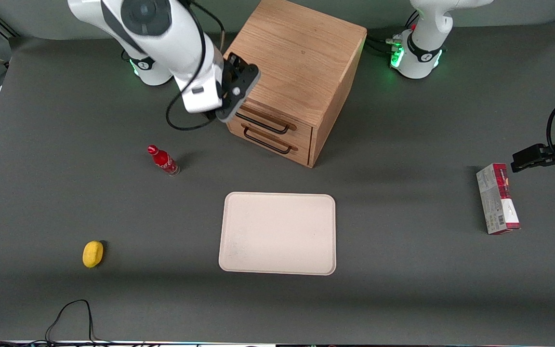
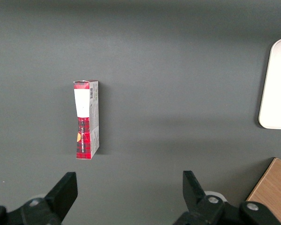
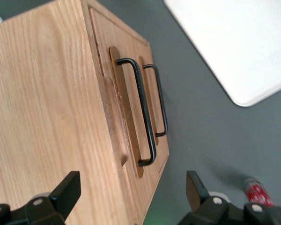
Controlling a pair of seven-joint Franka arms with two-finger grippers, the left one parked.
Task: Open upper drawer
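Observation:
The wooden cube cabinet [image 1: 301, 62] stands at the back of the table. Its upper drawer [image 1: 277, 119] is light oak with a thin black bar handle [image 1: 263, 124] and sits flush with the lower drawer [image 1: 270, 143] beneath it. My right gripper [image 1: 227, 108] hovers just above the upper front edge of the cabinet, at the working arm's end of the upper handle. It is open and empty. In the right wrist view the upper handle [image 3: 143, 110] lies between the spread fingers [image 3: 68, 192] of the gripper [image 3: 131, 185], a little ahead of them, with the lower handle [image 3: 161, 101] beside it.
A cream tray [image 1: 277, 233] lies nearer the front camera than the cabinet. A red bottle [image 1: 163, 160] stands close to the cabinet toward the working arm's end. A yellow round object [image 1: 93, 253] lies nearer the camera. A red and grey box [image 1: 497, 198] lies toward the parked arm's end.

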